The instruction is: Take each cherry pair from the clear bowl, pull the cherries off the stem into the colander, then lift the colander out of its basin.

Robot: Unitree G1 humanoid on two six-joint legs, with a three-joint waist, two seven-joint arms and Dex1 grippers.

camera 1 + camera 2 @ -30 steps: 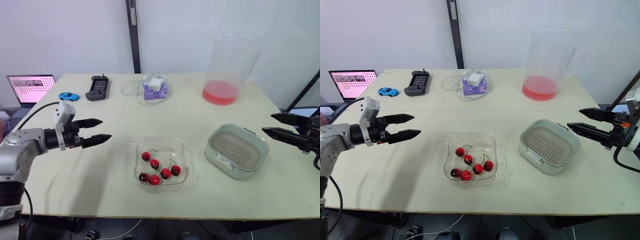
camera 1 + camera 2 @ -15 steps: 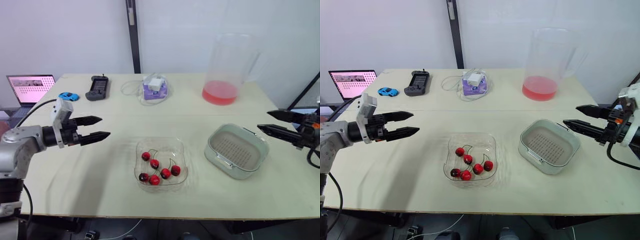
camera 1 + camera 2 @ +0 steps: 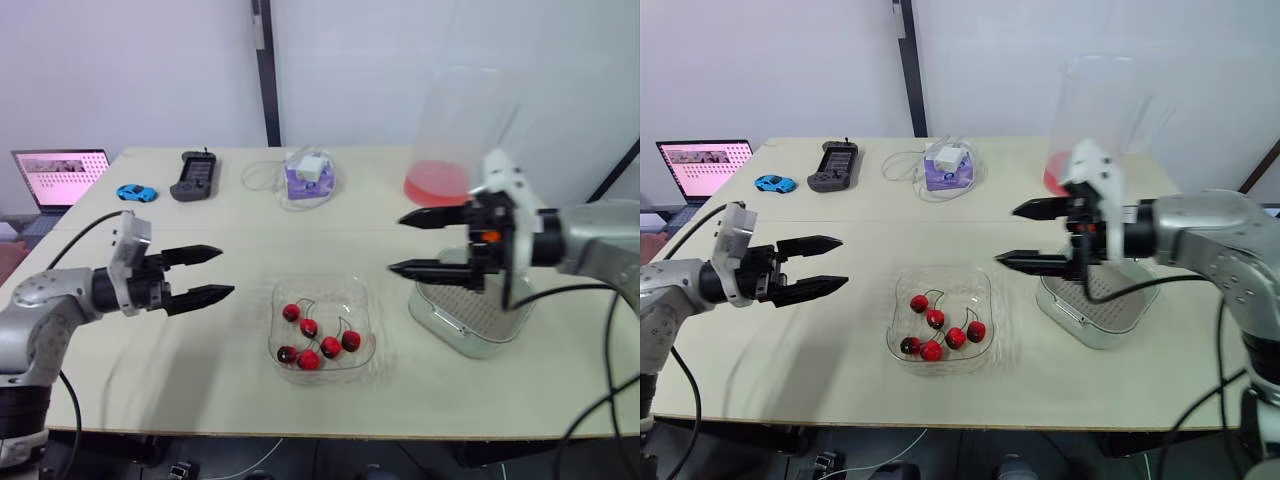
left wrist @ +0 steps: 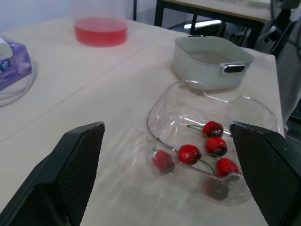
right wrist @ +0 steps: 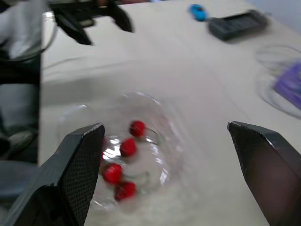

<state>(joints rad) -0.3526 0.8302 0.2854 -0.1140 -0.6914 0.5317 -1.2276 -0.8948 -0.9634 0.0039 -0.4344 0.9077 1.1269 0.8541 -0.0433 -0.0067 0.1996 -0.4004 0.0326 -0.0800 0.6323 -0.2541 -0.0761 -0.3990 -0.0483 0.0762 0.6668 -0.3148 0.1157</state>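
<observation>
Clear plastic square-ish bowl (image 3: 321,284) sits on the pale tabletop (image 3: 200,350). It holds six red cherries (image 3: 310,328), joined by thin stems; pairing is hard to trace from here.

Left gripper (image 3: 226,271): fingers spread, nothing in them. It is higher than the bowl, off its left side and well apart, with the tips pointing at it. Its wrist view looks down across at the cherries.

Right gripper (image 3: 1005,235): fingers also wide apart, empty. It is above and just right of the bowl's right rim, tips pointing left, clear of the cherries. Its height over the bowl is probably a fair gap, but depth is hard to judge.

Pale grey-green perforated colander (image 3: 1098,300) sits in its matching basin (image 3: 1080,335), just right of the bowl, not touching it.

Beyond the bowl:
- Straight back: purple box with white cable (image 3: 308,176).
- Back-right: tall clear jug with red liquid (image 3: 441,185).
- Back-left: black handheld controller (image 3: 195,176), blue toy car (image 3: 137,192).
- Far left: open laptop (image 3: 60,175).
</observation>
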